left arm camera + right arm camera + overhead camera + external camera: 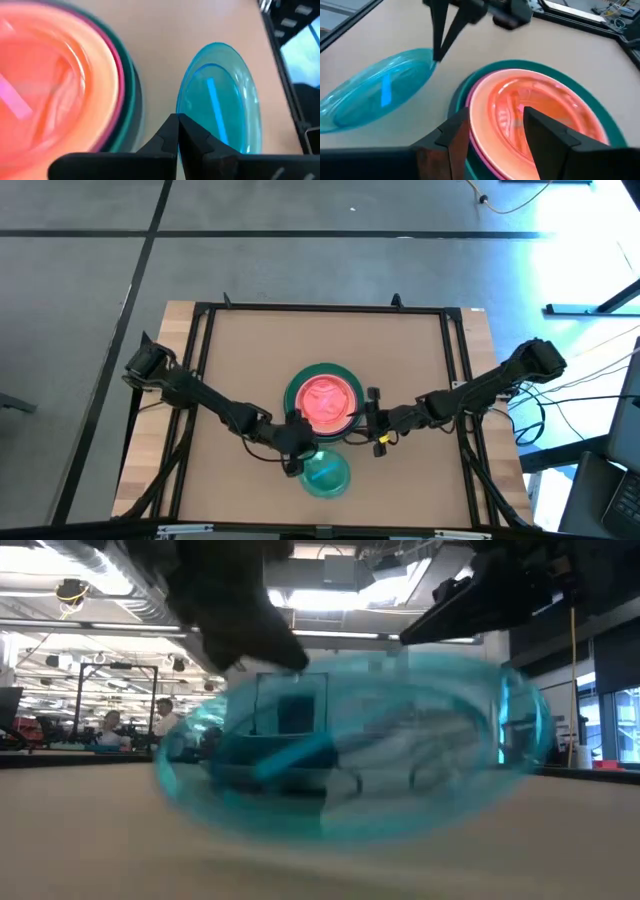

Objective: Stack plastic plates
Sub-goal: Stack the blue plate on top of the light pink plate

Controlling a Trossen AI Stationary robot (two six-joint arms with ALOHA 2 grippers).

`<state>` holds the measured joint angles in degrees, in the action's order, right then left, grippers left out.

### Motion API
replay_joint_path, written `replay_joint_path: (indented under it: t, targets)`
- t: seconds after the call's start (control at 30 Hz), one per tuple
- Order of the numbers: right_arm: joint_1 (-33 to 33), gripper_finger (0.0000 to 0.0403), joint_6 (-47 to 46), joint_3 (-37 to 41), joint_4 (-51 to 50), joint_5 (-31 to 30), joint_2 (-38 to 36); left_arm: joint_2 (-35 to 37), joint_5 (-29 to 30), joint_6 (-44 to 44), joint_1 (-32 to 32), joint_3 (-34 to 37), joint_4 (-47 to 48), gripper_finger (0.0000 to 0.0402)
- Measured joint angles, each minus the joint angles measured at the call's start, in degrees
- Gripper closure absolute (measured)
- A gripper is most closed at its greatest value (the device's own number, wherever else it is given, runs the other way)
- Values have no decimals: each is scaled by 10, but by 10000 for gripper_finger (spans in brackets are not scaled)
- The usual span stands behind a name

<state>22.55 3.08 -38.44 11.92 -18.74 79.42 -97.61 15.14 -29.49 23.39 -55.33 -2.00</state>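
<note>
A stack of plates (325, 398) sits mid-table: an orange plate (535, 110) on top, a magenta rim under it and a wide teal plate (132, 100) at the bottom. A light blue see-through plate (328, 477) lies near the table's near edge, tilted. My left gripper (293, 452) is shut on its rim. My right gripper (368, 418) is open at the stack's right side, with its fingers (455, 140) standing over the stack's rim; I cannot tell whether they touch it. The other plates are hidden in the stack or out of view. My left gripper (178, 119) pinches the light blue plate's rim (181, 102) between its two fingertips, on the side nearest the stack. The fingers come from above, slanting down. The plate (350, 760) is tilted: the held side is raised and the opposite edge is low by the table.
A dark metal frame (205, 330) runs around the brown work surface (250, 350). Bare surface lies on the far side and to the left and right of the stack. The room beyond the table shows people at desks (160, 720).
</note>
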Motion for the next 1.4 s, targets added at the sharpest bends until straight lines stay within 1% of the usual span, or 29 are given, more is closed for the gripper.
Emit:
replay_joint_path:
  t: [0.17,0.33,0.43,0.53,0.73,0.87,0.93,1.03,1.23,1.4]
  targets:
    - [0,226,-1,0,-44,-26,-46,50,50,50,-6,0,0,401]
    - [0,226,0,0,-107,-77,-98,99,108,105,-18,0,1,401]
    - [-1,226,-1,0,-136,-106,-126,125,137,138,-34,0,2,401]
    - [-1,226,-3,0,-152,-116,-141,145,151,165,-59,0,6,401]
    - [-1,226,-3,0,-162,-117,-143,151,149,174,-133,0,62,401]
    - [-1,226,-3,0,-169,-117,-143,125,102,154,-182,0,87,401]
    - [-1,226,-3,0,-167,-117,-143,112,88,150,-197,0,97,401]
    - [-1,226,-3,0,-164,-117,-140,95,76,149,-209,0,113,401]
    - [-1,226,-3,0,-164,-117,-123,77,79,147,-213,0,149,401]
    - [-2,226,-3,0,-162,-117,-92,72,76,150,-214,0,149,401]
